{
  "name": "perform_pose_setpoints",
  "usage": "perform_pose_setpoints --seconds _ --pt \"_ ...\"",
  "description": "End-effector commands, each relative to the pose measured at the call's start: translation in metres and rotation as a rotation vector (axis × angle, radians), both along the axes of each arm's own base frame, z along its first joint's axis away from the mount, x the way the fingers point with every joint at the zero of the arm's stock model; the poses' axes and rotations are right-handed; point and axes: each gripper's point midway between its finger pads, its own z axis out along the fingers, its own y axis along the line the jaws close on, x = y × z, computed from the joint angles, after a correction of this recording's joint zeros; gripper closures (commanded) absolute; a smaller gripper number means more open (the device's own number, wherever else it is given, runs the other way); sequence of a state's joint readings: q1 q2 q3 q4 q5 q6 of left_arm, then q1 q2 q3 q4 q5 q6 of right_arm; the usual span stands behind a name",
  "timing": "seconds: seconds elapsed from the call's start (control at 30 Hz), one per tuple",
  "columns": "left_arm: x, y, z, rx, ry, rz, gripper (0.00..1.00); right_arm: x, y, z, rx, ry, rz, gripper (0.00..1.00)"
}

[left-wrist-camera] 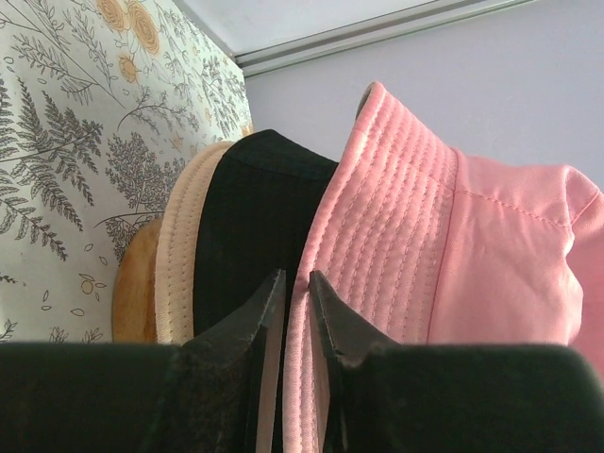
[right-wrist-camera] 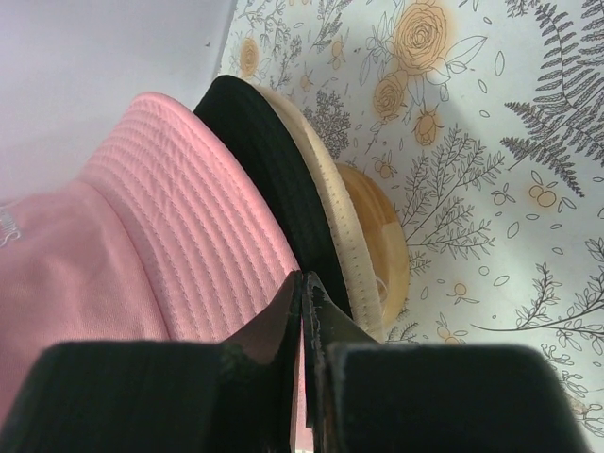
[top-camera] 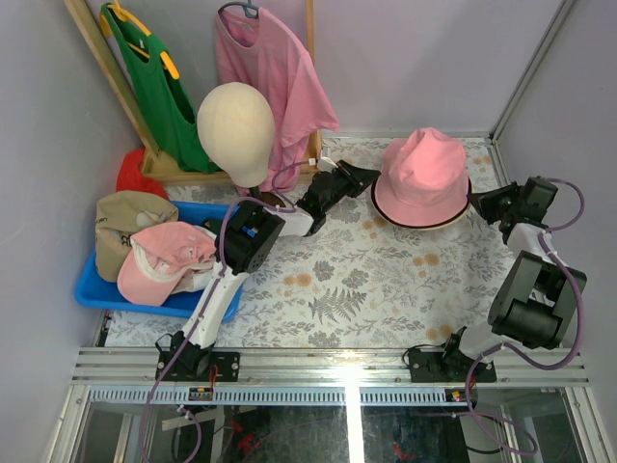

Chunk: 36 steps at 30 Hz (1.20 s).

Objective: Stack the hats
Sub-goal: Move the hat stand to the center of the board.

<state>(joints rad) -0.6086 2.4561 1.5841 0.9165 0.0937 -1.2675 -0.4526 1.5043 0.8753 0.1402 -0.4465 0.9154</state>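
From my remote station, I see the pink bucket hat (top-camera: 424, 169) sitting at the far right of the floral table (top-camera: 366, 289), flanked by both arms. The left gripper (top-camera: 364, 177) is narrowed onto the hat's left brim, its 2 fingers (left-wrist-camera: 253, 316) pinching the stitched pink fabric. The right gripper (top-camera: 479, 203) is pressed closed on the right brim. In the wrist views, a dark hat (left-wrist-camera: 255, 217) and a beige brim (left-wrist-camera: 179, 255) lie directly beneath the pink one. At the near left, 2 more hats, a tan cap (top-camera: 120, 217) and a pink cap (top-camera: 164, 256), rest in a blue tray (top-camera: 92, 285), well apart from the stack.
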Motion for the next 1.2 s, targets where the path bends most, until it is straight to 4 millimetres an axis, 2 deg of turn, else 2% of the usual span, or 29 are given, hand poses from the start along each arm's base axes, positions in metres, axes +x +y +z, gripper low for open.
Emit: perform_pose_setpoints --seconds 0.0,0.23,0.37,0.63,0.9,1.0,1.17 --pt "0.000 0.001 0.015 -0.009 -0.025 0.000 0.86 0.001 -0.008 -0.006 -0.047 0.027 -0.005 1.00" --pt "0.001 0.004 0.011 -0.015 -0.021 -0.001 0.86 0.002 -0.012 -0.008 -0.066 0.038 -0.008 1.00" --pt "0.006 0.021 0.017 -0.040 -0.030 0.036 0.63 0.007 -0.014 0.000 -0.077 0.033 -0.003 1.00" --pt "0.010 0.038 0.054 -0.152 -0.173 0.023 0.44 0.015 -0.019 0.007 -0.088 0.018 -0.004 1.00" --pt "0.019 0.025 0.079 -0.196 -0.249 -0.038 0.37 0.028 -0.025 0.020 -0.098 -0.001 -0.006 1.00" --pt "0.025 0.017 0.078 -0.188 -0.242 -0.059 0.36 0.032 -0.025 0.024 -0.100 -0.008 -0.003 1.00" --pt "0.031 0.004 0.064 -0.154 -0.196 -0.104 0.35 0.038 -0.024 0.026 -0.104 -0.011 0.006 1.00"
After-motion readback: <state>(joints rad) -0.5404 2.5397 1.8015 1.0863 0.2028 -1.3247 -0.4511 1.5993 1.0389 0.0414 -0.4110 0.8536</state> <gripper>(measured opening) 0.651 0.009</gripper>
